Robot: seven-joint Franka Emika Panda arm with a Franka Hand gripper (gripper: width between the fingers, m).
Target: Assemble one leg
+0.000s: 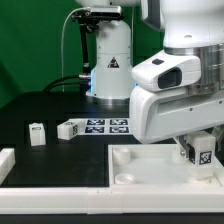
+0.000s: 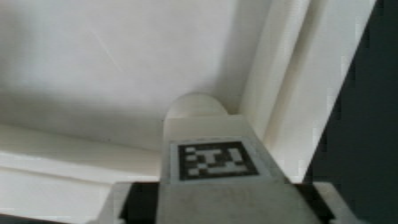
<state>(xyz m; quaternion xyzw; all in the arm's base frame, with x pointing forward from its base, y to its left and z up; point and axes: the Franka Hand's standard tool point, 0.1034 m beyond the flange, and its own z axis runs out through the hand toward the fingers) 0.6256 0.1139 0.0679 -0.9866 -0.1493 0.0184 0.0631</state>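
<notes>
My gripper point(image 1: 199, 143) is shut on a leg point(image 1: 201, 153), a small white block with a black-and-white tag. It holds the leg upright over the near corner of the large white square panel point(image 1: 140, 163) on the exterior view's right. In the wrist view the leg point(image 2: 214, 135) stands between my two fingers point(image 2: 135, 203) of the gripper point(image 2: 222, 205), its tip over the panel's point(image 2: 89, 80) corner by the raised rim. I cannot tell whether the tip touches the panel. Two more legs point(image 1: 37, 133) point(image 1: 68, 128) lie loose on the dark table to the exterior view's left.
The marker board point(image 1: 108, 125) lies behind the panel, next to the loose legs. A long white rail point(image 1: 55, 201) runs along the front and a short white piece point(image 1: 5, 160) sits at the left edge. The robot base point(image 1: 110, 60) stands at the back.
</notes>
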